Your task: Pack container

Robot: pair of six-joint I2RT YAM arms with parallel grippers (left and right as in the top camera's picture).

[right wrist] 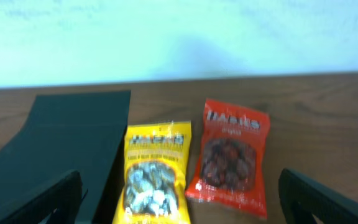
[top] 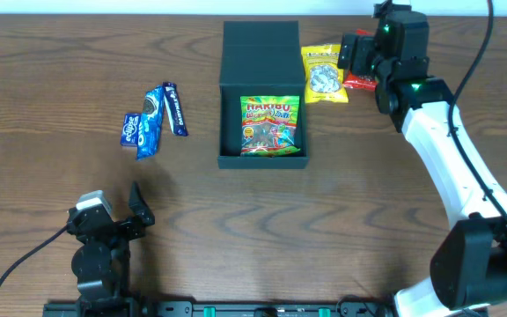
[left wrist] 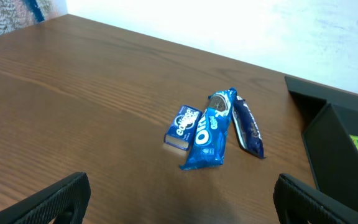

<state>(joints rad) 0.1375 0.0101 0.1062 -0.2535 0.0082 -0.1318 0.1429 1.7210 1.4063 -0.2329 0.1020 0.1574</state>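
Note:
The dark teal container (top: 262,161) stands open at mid-table, its flap lid (top: 260,51) laid back away from me. A Haribo packet (top: 269,126) lies flat inside it. Just right of the lid lie a yellow snack packet (top: 324,74) and a red one (top: 360,84). My right gripper (top: 356,60) hovers open over these two; its wrist view shows the yellow packet (right wrist: 156,174) and red packet (right wrist: 232,155) between the spread fingers. My left gripper (top: 114,211) stands open near the front left, with nothing between its fingers (left wrist: 48,200).
Three blue Oreo packets (top: 150,123) lie together left of the container; in the left wrist view they (left wrist: 211,132) are ahead of the gripper, with the container wall (left wrist: 340,155) at the right. A white wall runs behind the table's far edge.

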